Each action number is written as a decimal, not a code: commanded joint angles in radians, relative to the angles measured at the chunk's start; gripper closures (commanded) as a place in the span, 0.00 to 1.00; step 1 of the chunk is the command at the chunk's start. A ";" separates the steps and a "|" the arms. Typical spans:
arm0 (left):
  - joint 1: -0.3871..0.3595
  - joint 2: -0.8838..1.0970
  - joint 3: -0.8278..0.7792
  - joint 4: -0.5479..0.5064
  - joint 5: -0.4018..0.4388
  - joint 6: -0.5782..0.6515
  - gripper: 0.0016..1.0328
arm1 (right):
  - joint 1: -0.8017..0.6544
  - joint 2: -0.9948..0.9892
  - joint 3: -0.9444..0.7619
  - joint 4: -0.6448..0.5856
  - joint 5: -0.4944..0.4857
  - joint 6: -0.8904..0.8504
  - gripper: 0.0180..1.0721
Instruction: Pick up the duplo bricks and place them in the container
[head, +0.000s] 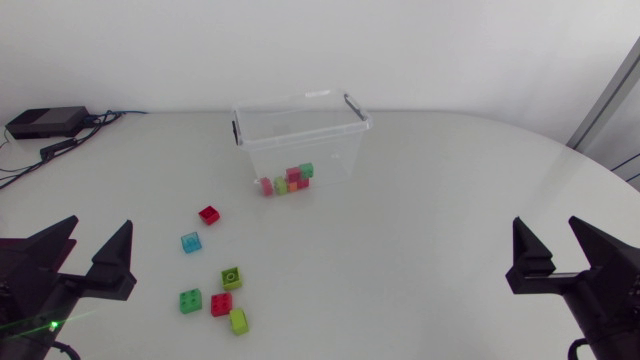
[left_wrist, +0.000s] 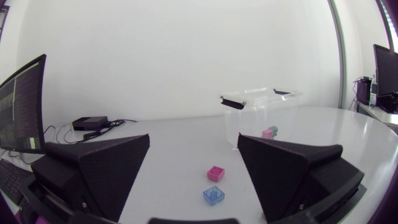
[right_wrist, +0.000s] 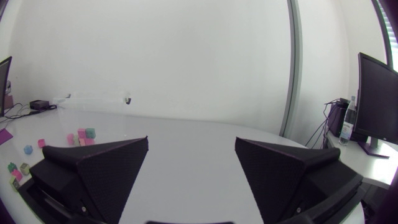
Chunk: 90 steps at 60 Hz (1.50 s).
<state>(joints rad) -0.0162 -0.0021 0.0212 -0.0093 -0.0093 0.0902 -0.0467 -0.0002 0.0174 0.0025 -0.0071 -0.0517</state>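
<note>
Standing mouth-up at the far middle of the white table (head: 430, 200), the clear container (head: 300, 135) runs its long axis left to right, with a cluster of bricks (head: 288, 180) inside against its near wall. Six loose bricks (head: 221, 304) lie scattered to the right of the left gripper (head: 100, 225), which, like the right gripper (head: 546, 225), has its fingers spread and holds nothing. A black box (head: 45, 122) with cables sits at the far left corner.

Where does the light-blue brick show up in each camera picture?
Head view: blue brick beside the red brick, down-left of the clear container.
Left wrist view: blue brick ahead of the left end effector.
Right wrist view: blue brick far off, beside the right end effector.
Shared landmark: that clear container.
</note>
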 joint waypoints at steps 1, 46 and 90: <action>-0.002 -0.012 -0.020 -0.001 -0.003 0.003 0.04 | 0.008 -0.006 -0.019 -0.009 -0.005 0.015 0.04; 0.004 0.220 0.264 -0.083 -0.003 -0.018 0.05 | 0.044 0.029 0.061 -0.009 -0.005 0.007 0.04; -0.057 1.352 0.832 -0.254 0.048 0.279 0.08 | 0.189 0.784 0.404 -0.019 -0.031 0.027 0.04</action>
<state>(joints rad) -0.0643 1.2709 0.7986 -0.2451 0.0288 0.2665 0.1219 0.7376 0.3901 0.0109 -0.0261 -0.0483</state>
